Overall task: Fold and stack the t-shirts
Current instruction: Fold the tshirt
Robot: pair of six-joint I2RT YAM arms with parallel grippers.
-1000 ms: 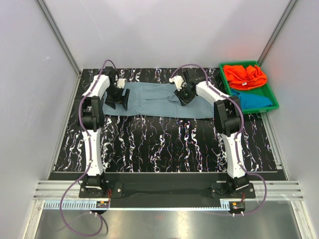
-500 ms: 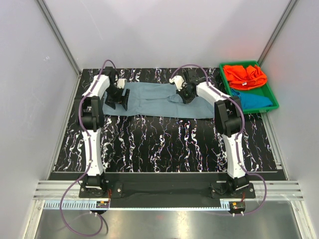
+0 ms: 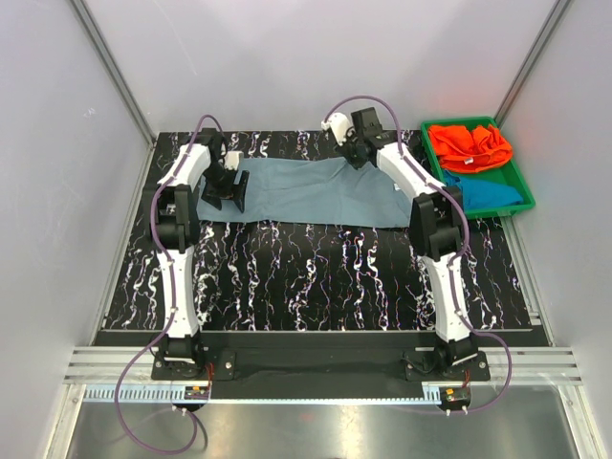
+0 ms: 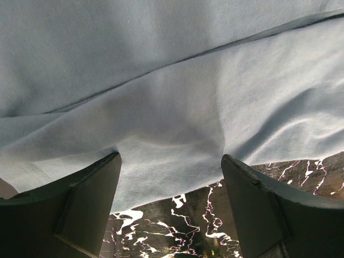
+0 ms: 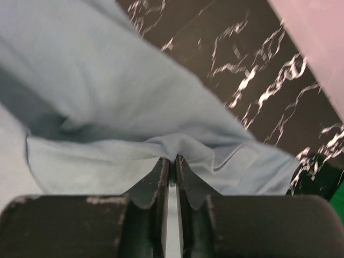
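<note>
A grey-blue shirt (image 3: 306,194) lies stretched in a long band across the far half of the black, white-veined table (image 3: 316,273), reaching from one arm to the other. Most of it sits flat with soft creases. Its upper layer is drawn up into a small peak near the right end, where the right gripper (image 3: 354,156) is clenched on a pinch of the cloth. The right wrist view shows the fabric bunched into folds at the tips of the nearly meeting fingers (image 5: 159,180). At the shirt's left end, the left gripper (image 3: 232,194) hangs with fingers released and spread wide. Beneath it, in the left wrist view, are pale cloth, a dark fold line running across, and the near hem lying on the marbled surface. Off to the right, an orange shirt (image 3: 469,145) and a teal shirt (image 3: 490,191) lie crumpled in a green tray (image 3: 524,203) at the table's far right corner.
</note>
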